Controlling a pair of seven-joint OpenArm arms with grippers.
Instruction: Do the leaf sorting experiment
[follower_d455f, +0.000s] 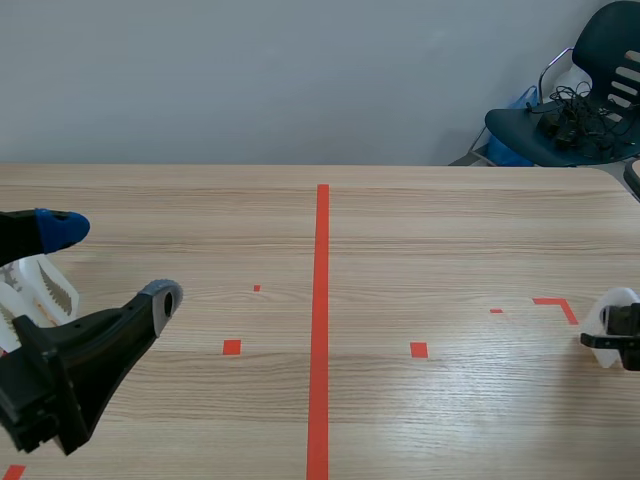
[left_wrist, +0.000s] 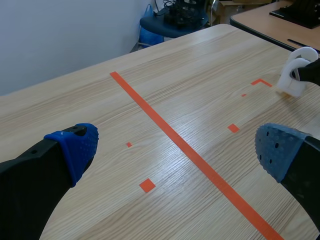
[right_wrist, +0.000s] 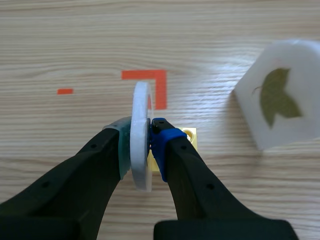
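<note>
1. At the scene's lower left, the left gripper hovers over the wooden table, fingers spread wide with nothing between.
2. At the scene's right edge, the right gripper is clamped on a thin white disc, held edge-on.
3. Just beside that gripper lies a white hexagonal block bearing a green leaf; a small yellow piece lies under its fingers.

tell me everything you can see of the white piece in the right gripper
The white piece looks like thin, flat, matte plastic with a rounded rim, seen edge-on. It stands upright, pinched between the right gripper's pads, over the wooden table beside an orange corner mark. Whether it touches the table is unclear.
</note>
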